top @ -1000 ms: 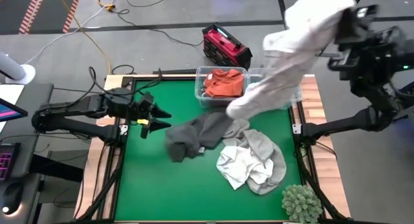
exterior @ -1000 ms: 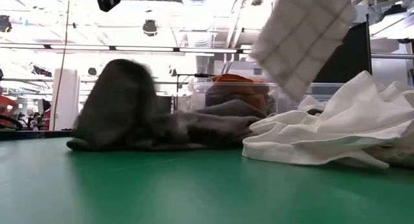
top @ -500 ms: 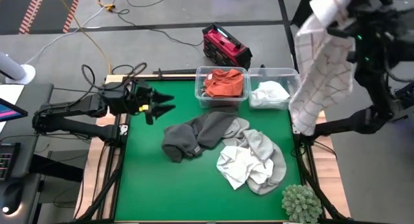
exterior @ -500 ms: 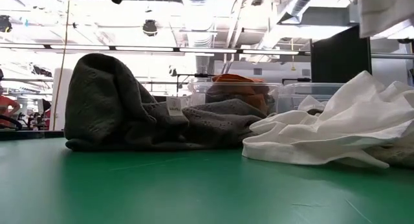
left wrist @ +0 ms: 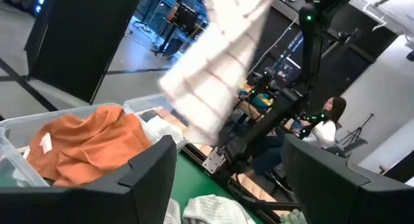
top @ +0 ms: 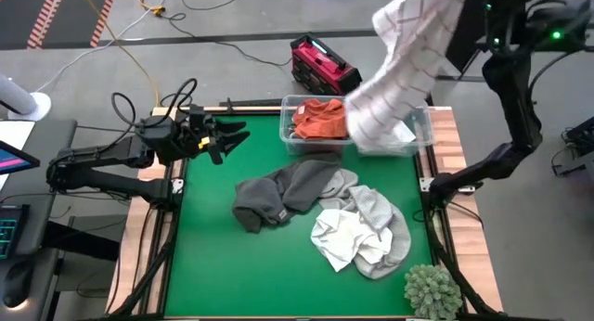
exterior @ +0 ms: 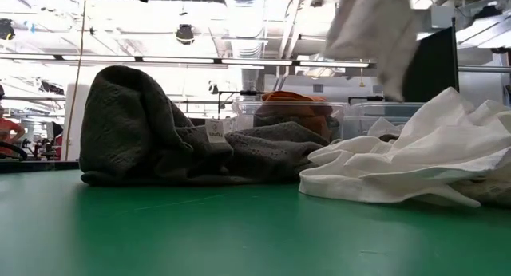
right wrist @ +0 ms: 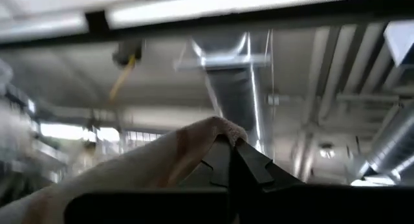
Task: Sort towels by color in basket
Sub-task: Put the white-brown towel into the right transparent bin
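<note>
The checked towel (top: 399,66) hangs in the air above the far right of the desk (top: 213,265), clear above the clear plastic bin (top: 422,126) that holds a white towel (top: 401,135). Its top corner is pinched in the right claw (right wrist: 231,146), whose fingers are clenched on the cloth, high over the bin. Just left of it, touching, a second clear bin (top: 290,112) holds a crumpled rust-orange towel (top: 320,120). On the green felt mid-desk lies a dark grey knitted towel (top: 278,196), rumpled, touching a heap of light grey towel (top: 380,219) and white towel (top: 339,236). A green spiky plant ball (top: 432,291) sits at the near right corner. A red box (top: 323,66) stands on the floor beyond. The left claw (top: 232,140) hovers over the desk's far left edge, fingers spread, holding nothing.
</note>
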